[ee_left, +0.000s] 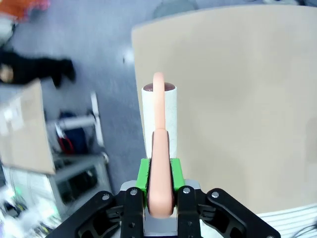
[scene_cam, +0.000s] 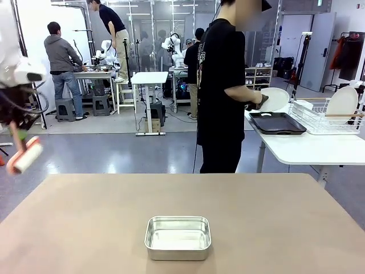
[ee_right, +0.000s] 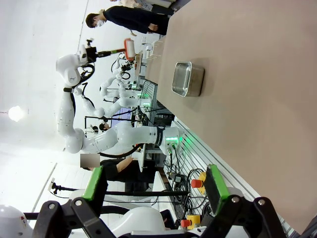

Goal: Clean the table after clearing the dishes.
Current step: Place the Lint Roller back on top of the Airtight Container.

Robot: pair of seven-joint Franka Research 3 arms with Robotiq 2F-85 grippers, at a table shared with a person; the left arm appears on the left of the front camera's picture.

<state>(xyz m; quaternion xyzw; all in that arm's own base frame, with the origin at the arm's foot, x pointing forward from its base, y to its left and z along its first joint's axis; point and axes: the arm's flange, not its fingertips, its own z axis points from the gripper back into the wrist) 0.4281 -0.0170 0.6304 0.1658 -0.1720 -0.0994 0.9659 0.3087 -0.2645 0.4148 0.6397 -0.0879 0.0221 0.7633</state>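
Observation:
The tan-brown table [scene_cam: 256,217] spreads across the front view. My left gripper [scene_cam: 19,132] hangs above its far left corner, shut on the pink handle of a white lint roller [scene_cam: 25,157]. In the left wrist view the roller [ee_left: 159,111] points out over the table just inside its edge [ee_left: 237,99] from between the gripper's [ee_left: 161,174] green pads. My right gripper [ee_right: 154,186] stands open with nothing in it, off the table's near side. At a white side table [scene_cam: 308,151] a person holds a white plate [scene_cam: 275,99] above a dark tray [scene_cam: 278,123]. Another plate [scene_cam: 342,104] stands in a wire rack [scene_cam: 319,119].
A small steel pan [scene_cam: 178,237] sits on the table near its front middle, also seen in the right wrist view as the pan [ee_right: 188,79]. The person [scene_cam: 222,85] stands beyond the far edge, turned to the side table.

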